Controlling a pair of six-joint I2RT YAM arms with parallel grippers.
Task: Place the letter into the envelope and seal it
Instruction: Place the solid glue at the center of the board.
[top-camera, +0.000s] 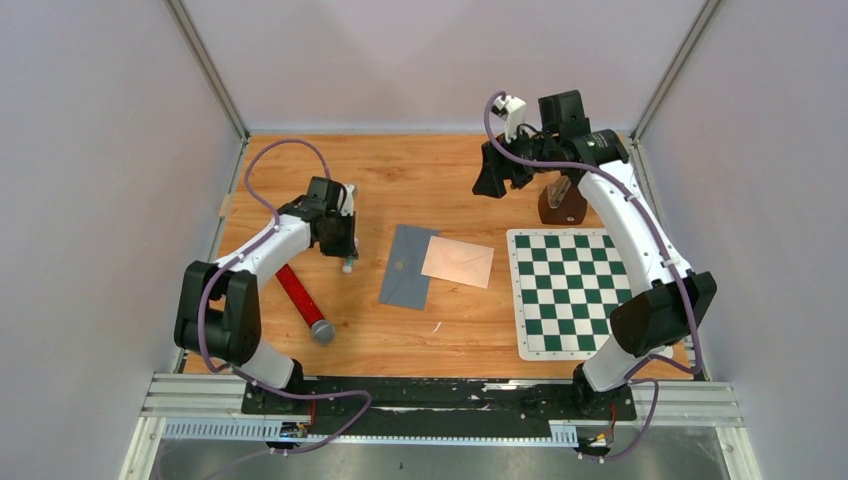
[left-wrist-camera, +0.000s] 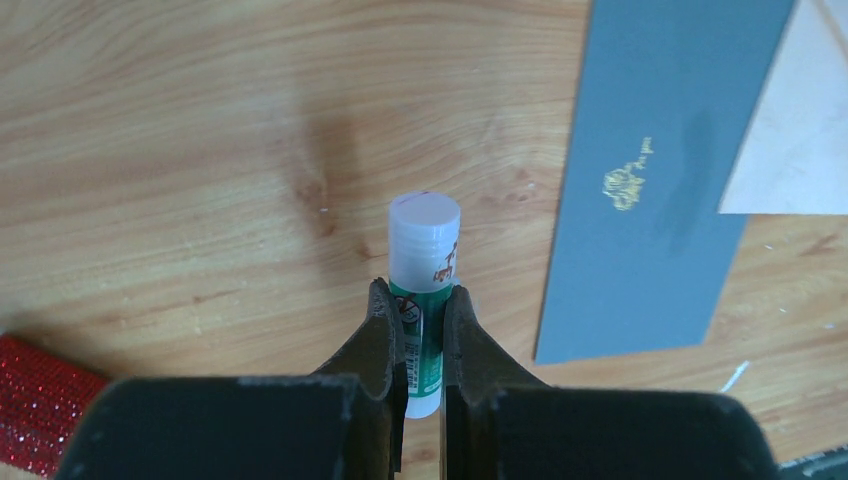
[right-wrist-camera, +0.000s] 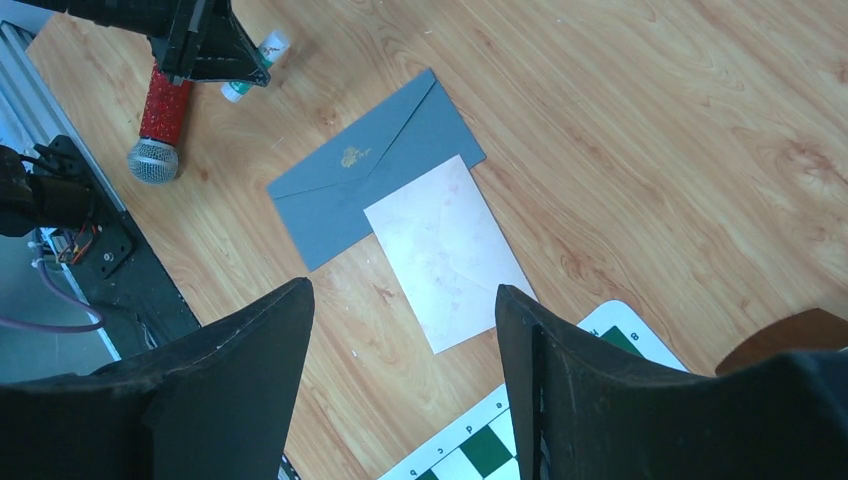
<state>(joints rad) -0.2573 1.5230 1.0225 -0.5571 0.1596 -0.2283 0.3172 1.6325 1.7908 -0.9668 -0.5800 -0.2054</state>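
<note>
Letter (top-camera: 458, 262), one pale pinkish sheet, lies flat near the middle of the wooden surface (top-camera: 430, 180), its left part overlapping the right side of the one grey-blue envelope (top-camera: 403, 270); it is on top of the envelope, not inside it. Starting at the left, one red glittered microphone (top-camera: 303, 300) with a grey mesh head rests on the surface beside the left arm. Just right of it the left pincer (left-wrist-camera: 422, 300) is clenched on one glue stick (left-wrist-camera: 424, 250), which has a white cap and a green-and-white label. The label carries orange-brown characters and a small round symbol, but none of it is sharp enough to read. The envelope comes next, well apart from the glue stick; it bears a single gold emblem with a short line of gold script beside it, too small to make out. No writing shows on the letter, only faint mottling and crease lines. Farther right lies one green-and-white chequered mat (top-camera: 565, 290), its left edge near the letter's right edge but not touching it. Behind the mat stands one dark brown wooden object (top-camera: 563, 205), partly hidden by the right arm. The right pincer (right-wrist-camera: 402, 290) hangs above the surface with its jaws spread wide and nothing between them.
</note>
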